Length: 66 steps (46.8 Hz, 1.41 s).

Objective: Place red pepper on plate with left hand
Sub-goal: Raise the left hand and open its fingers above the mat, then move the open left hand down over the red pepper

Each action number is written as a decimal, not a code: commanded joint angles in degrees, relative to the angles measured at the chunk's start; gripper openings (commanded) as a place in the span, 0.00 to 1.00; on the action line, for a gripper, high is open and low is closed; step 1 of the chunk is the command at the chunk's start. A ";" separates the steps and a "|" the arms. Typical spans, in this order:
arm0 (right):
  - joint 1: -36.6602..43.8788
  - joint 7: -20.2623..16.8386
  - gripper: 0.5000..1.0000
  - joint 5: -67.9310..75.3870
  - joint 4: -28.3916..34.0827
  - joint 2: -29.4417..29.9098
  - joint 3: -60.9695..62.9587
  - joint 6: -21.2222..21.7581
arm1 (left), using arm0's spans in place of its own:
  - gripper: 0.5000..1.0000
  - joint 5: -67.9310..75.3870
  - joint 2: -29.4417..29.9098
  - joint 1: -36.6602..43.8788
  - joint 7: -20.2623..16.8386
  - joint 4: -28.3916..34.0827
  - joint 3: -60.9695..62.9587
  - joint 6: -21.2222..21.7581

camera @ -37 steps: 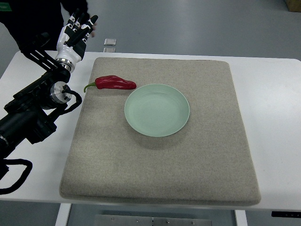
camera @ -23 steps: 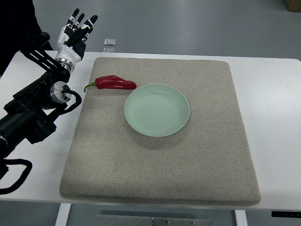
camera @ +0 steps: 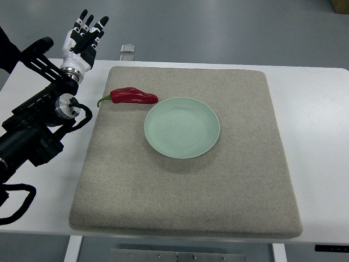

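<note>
The red pepper [camera: 132, 96] lies unmoved on the grey mat [camera: 185, 185] just beside the pale green plate [camera: 182, 127], while the left robot hand [camera: 82, 37], fingers spread wide and empty, has drifted slightly further up-left over the white surface [camera: 311, 109], so reaching hasn't begun.

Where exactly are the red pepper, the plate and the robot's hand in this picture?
red pepper [camera: 133, 96], top view, on the middle of its red body.
plate [camera: 182, 127], top view, on its bare pale green floor.
left hand [camera: 80, 41], top view, on the white palm below the spread fingers.
</note>
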 commanded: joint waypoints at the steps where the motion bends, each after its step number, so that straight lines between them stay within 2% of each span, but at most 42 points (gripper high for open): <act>1: 0.00 0.00 0.86 0.00 0.03 0.00 -0.07 0.00 | 0.96 0.56 0.08 -0.09 -0.01 0.20 0.74 0.02; 10: 0.00 0.00 0.86 0.00 0.03 0.00 0.02 0.00 | 0.96 1.61 1.13 -0.44 -0.01 1.16 1.71 -0.07; 18: 0.00 0.00 0.86 0.00 0.03 0.00 -0.07 0.00 | 0.95 9.34 1.13 -0.53 -0.01 1.96 2.41 0.02; 22: 0.00 0.00 0.86 0.00 0.03 0.00 0.02 0.00 | 0.98 9.96 1.13 -0.53 -0.01 1.87 2.32 0.02; 33: 0.00 0.00 0.86 0.00 0.03 0.00 0.02 0.00 | 0.99 10.23 1.13 -0.27 0.08 1.52 2.50 -3.40; 46: 0.00 0.00 0.86 0.00 0.03 0.00 0.02 0.00 | 0.99 11.37 1.66 -0.88 0.25 1.34 2.76 -3.41; 60: 0.00 0.00 0.86 0.00 0.03 0.00 -0.07 0.00 | 0.96 29.81 2.98 -1.41 0.25 0.99 3.46 -3.06; 66: 0.00 0.00 0.86 0.00 0.03 0.00 0.02 0.00 | 0.96 40.71 5.35 -1.41 0.34 -0.50 3.64 -3.67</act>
